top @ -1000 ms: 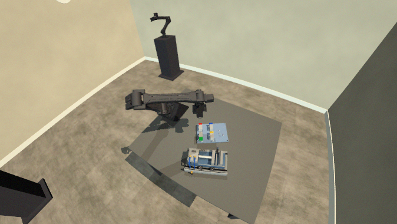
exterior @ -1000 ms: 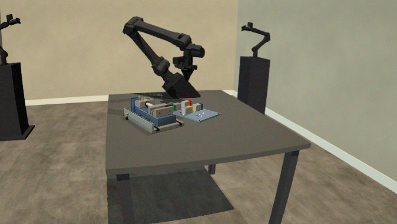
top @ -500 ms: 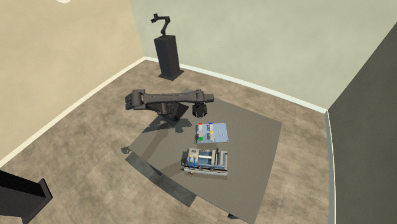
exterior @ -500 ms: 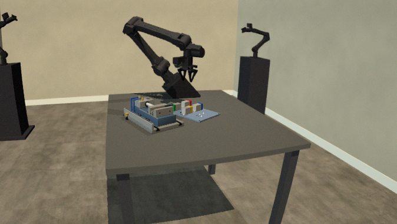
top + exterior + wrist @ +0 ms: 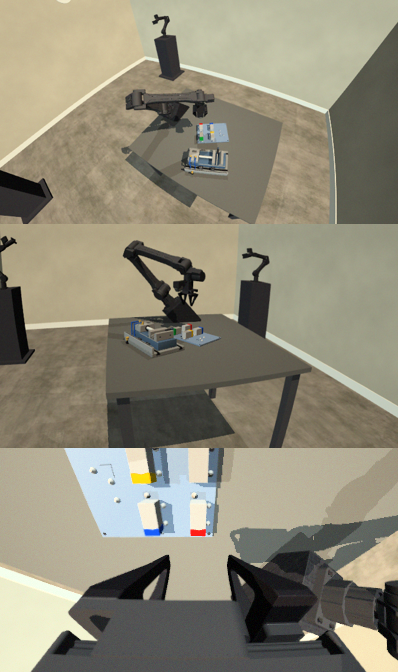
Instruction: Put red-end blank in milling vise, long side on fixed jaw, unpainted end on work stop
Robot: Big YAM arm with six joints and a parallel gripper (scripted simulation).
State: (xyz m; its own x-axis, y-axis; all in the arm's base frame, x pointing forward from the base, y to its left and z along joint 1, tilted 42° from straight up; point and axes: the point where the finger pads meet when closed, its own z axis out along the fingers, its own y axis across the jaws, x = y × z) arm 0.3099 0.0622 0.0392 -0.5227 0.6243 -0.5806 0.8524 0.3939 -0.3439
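Observation:
My gripper (image 5: 200, 117) (image 5: 188, 305) (image 5: 198, 560) is open and empty, high above the table beyond the plate's red-and-blue-end edge. The red-ended blank (image 5: 201, 128) (image 5: 186, 328) (image 5: 198, 515) stands in a corner area of the blue plate (image 5: 222, 127) (image 5: 210, 338) (image 5: 117, 518). Beside it is the blue-ended blank (image 5: 211, 128) (image 5: 197, 331) (image 5: 149, 515). The yellow-ended blank (image 5: 212, 136) (image 5: 186, 335) (image 5: 140, 460) and green-ended blank (image 5: 201, 135) (image 5: 177, 330) (image 5: 199, 468) stand nearer the vise (image 5: 205, 162) (image 5: 167, 345). No blank shows in the vise; its inside is partly hidden.
Small pale pins (image 5: 219, 130) (image 5: 111, 481) stand on the plate beside the blanks. Blue hoses (image 5: 190, 162) (image 5: 133, 328) rise at one end of the vise. A long pale rail (image 5: 206, 171) (image 5: 139, 344) runs along the vise's side away from the plate.

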